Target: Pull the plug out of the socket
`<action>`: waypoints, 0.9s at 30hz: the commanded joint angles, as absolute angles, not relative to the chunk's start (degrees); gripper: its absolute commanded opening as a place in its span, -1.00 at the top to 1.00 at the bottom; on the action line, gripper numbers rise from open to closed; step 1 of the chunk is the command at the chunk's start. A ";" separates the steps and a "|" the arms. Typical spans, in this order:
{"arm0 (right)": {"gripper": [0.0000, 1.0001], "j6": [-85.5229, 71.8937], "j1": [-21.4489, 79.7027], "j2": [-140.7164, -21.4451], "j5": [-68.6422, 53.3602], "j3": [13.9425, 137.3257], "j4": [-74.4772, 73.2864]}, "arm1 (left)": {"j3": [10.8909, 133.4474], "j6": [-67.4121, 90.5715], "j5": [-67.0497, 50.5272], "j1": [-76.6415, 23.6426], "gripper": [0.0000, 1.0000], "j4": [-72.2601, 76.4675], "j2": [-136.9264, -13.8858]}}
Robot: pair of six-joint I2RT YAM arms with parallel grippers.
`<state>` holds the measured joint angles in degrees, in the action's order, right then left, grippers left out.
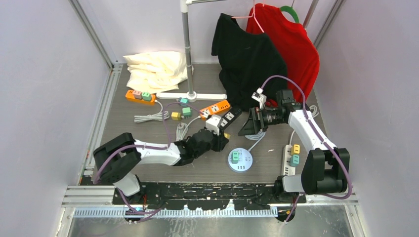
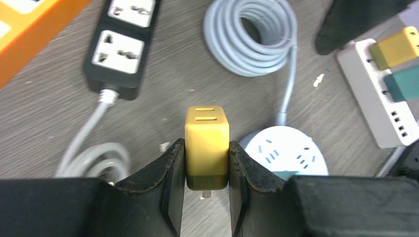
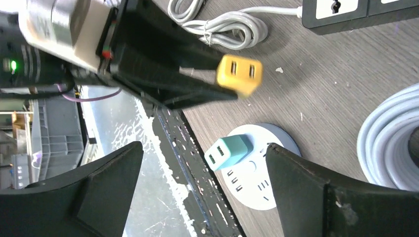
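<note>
The left hand point(image 2: 206, 165) pinches a yellow plug point(image 2: 207, 148) between its black fingers point(image 2: 168, 182). The plug hangs free above the grey desk point(image 2: 44, 118), a metal prong showing beneath it, clear of every socket. The right hand point(image 3: 202, 163) faces it with jaws spread wide, holding nothing.

Just beyond the plug lies a black power strip point(image 2: 123, 44) whose visible outlets are unfilled. Beside it are an orange strip point(image 1: 216, 108) and a coiled grey cable point(image 2: 252, 34). A round white socket point(image 1: 243, 167) near the front of the desk carries one teal plug point(image 3: 228, 152). A white strip point(image 1: 286, 165) by the right arm's base holds a yellow adapter point(image 1: 296, 148) and a teal adapter point(image 1: 295, 159). A second orange strip point(image 1: 129, 95) at the far left holds a pink block point(image 1: 137, 93) and a green block point(image 1: 146, 96).

Three small coloured cubes point(image 1: 186, 111) lie near white cords point(image 1: 150, 117) at mid-desk. At the back, a metal clothes stand point(image 1: 187, 49) rises beside folded cream cloth point(image 1: 155, 69), with a black shirt point(image 1: 247, 54) and a red shirt point(image 1: 291, 44) on hangers. Pale lilac walls point(image 1: 44, 89) close in the cell.
</note>
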<state>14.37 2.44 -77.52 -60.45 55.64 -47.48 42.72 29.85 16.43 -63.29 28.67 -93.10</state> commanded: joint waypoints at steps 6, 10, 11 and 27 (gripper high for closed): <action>-0.99 20.85 -0.46 -75.77 -63.64 57.36 -50.19 | 37.75 30.56 8.64 -52.05 1.00 28.43 -82.72; -1.00 21.09 -0.96 -75.46 -63.46 57.32 -50.19 | 37.97 28.44 6.86 -47.06 1.00 24.03 -79.58; -1.00 21.21 -0.97 -75.42 -63.46 57.31 -50.12 | 37.89 27.71 6.41 -45.58 1.00 23.44 -78.77; -1.00 21.78 -0.94 -75.77 -61.96 57.05 -49.83 | 46.23 27.13 14.10 -30.59 0.55 18.28 -86.69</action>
